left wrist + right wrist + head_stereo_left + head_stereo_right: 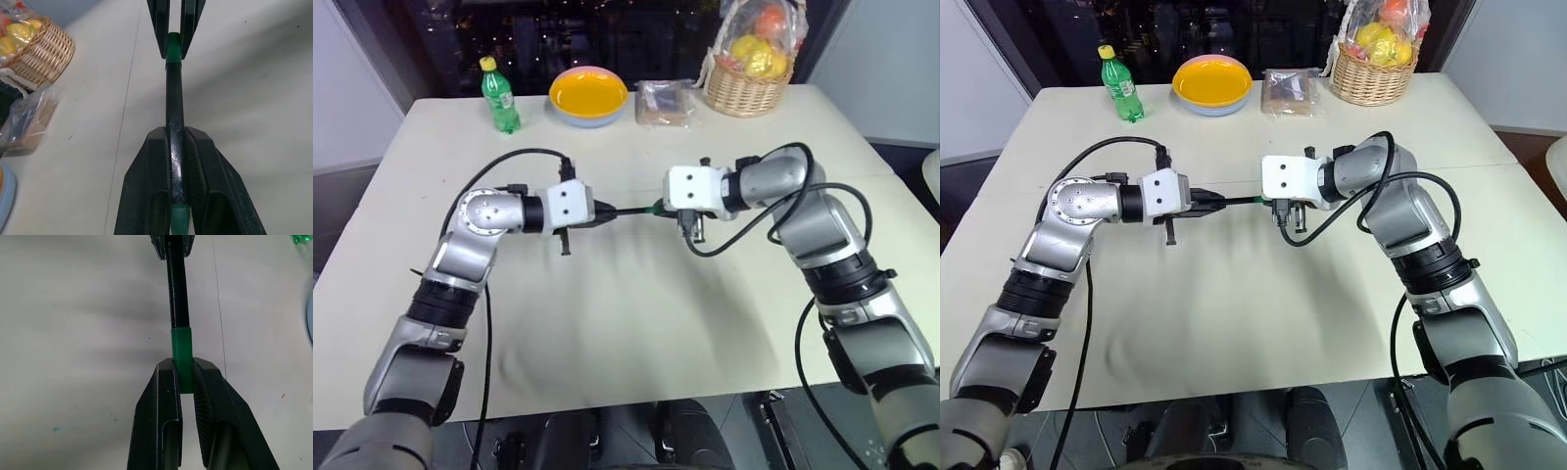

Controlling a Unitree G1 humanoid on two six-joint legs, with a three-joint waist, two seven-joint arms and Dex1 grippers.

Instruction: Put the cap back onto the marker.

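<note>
Above the middle of the white table (636, 323), the thin black marker (631, 210) spans level between my two grippers. My left gripper (177, 147) is shut on the marker's black barrel (175, 112). My right gripper (185, 377) is shut on the bright green cap (181, 350). The cap sits over the marker's right end, with the black barrel (177, 289) running out of it toward the left gripper. A speck of the green cap (657, 207) shows beside the right gripper's white housing in the head views.
Along the table's far edge stand a green bottle with a yellow lid (499, 96), a yellow bowl (588, 95), a plastic-wrapped packet (663, 101) and a wicker basket of fruit (750, 61). Black cables loop from both wrists over the table.
</note>
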